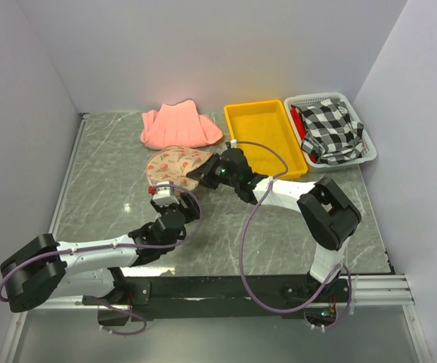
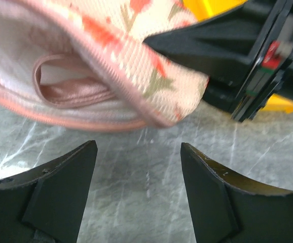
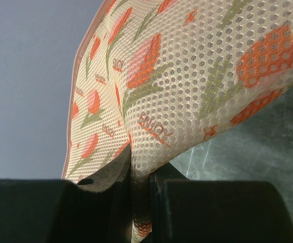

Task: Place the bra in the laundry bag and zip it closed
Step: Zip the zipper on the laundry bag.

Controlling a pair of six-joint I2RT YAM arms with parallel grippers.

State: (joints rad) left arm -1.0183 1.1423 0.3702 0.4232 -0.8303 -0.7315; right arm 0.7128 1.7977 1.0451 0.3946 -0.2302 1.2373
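The laundry bag (image 1: 175, 162), beige mesh with red-orange tulip prints and pink edging, lies at mid-table. My right gripper (image 1: 201, 173) is shut on its right edge and lifts the upper layer (image 3: 187, 76), pinched between the jaws (image 3: 141, 174). Through the gaping mouth, in the left wrist view, a shiny dusty-pink fold of the bra (image 2: 68, 91) shows inside the bag (image 2: 136, 55). My left gripper (image 1: 162, 198) hovers just in front of the bag's near edge, open (image 2: 138, 152), with only bare table between its fingers. In the top view the bra is hidden.
A salmon-pink folded cloth (image 1: 179, 126) lies behind the bag. A yellow tray (image 1: 266, 134) stands at the back right, close behind the right wrist. Next to it is a white basket (image 1: 367, 151) holding a black-and-white checked cloth (image 1: 330, 130). Walls enclose the grey marbled table (image 1: 105, 181).
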